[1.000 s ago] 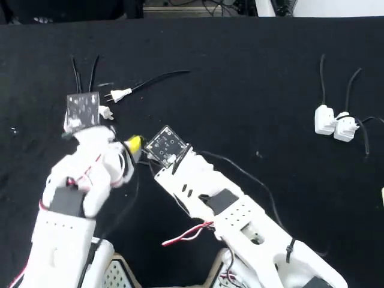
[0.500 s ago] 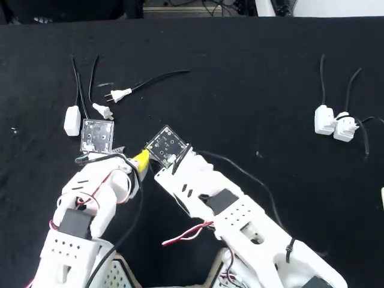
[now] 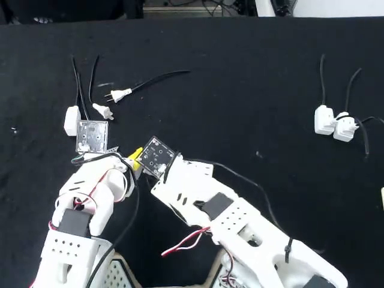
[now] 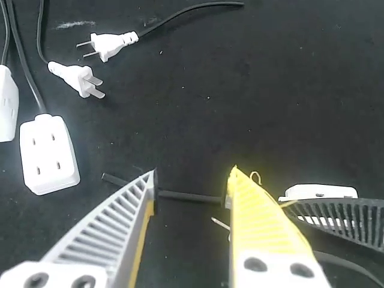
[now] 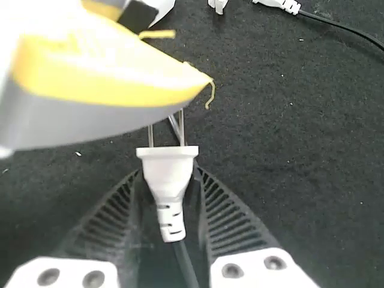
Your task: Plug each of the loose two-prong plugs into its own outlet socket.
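Your right gripper (image 5: 168, 173) clamps light rigid white two-prong plug (image 5: 167, 162) mid-body; prongs likely bendable. Left gripper (image 4: 191, 183) spread, empty; white outlet block (image 3: 72, 120) at its 10 o'clock.

On the black desk (image 3: 252, 72), 2 loose white plugs, the upper plug (image 3: 122, 94) and lower plug (image 3: 102, 111), lie at 10 o'clock beside a white socket (image 3: 72, 120). A socket pair (image 3: 333, 123) sits touching at 3 o'clock.

No text, label or number is legible on anything
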